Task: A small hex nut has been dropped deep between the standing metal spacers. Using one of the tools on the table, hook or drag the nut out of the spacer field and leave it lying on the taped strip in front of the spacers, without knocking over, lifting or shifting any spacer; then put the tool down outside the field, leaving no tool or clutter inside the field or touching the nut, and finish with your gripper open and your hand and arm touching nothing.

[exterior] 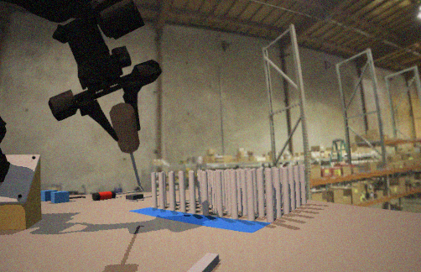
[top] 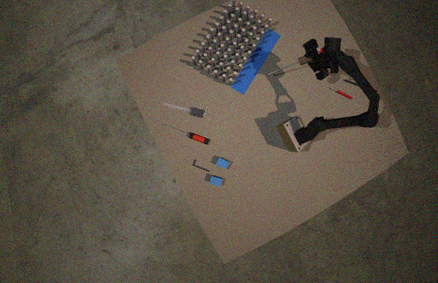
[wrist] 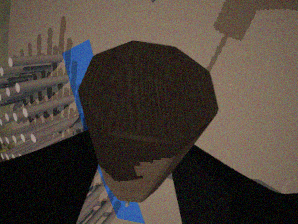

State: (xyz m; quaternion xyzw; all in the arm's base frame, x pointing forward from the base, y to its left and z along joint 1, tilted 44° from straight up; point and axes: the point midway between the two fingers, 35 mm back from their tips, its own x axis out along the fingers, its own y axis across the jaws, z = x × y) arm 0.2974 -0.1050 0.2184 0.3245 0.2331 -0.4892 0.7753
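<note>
My gripper (top: 306,60) (exterior: 127,132) (wrist: 137,139) is shut on the brown handle of a long thin tool (exterior: 124,122) (wrist: 150,100). The tool's metal shaft (top: 287,68) points down and toward the strip in the exterior view, with a small bent tip (exterior: 140,187) above the table. The shaft is hidden behind the handle in the wrist view. The standing spacers (exterior: 271,197) form a dense field, upright, at the top of the top view. The blue taped strip (top: 240,87) (exterior: 245,227) (wrist: 84,51) runs along their front edge; the tool is outside the field. I cannot make out the nut.
A grey-handled tool (top: 197,112), a red screwdriver (top: 199,138) (exterior: 106,196), a black hex key (top: 201,167) and two blue blocks (top: 222,162) (top: 216,181) lie left. A thin red tool (top: 344,94) lies under the arm. A box (top: 287,137) (exterior: 33,206) stands near the arm.
</note>
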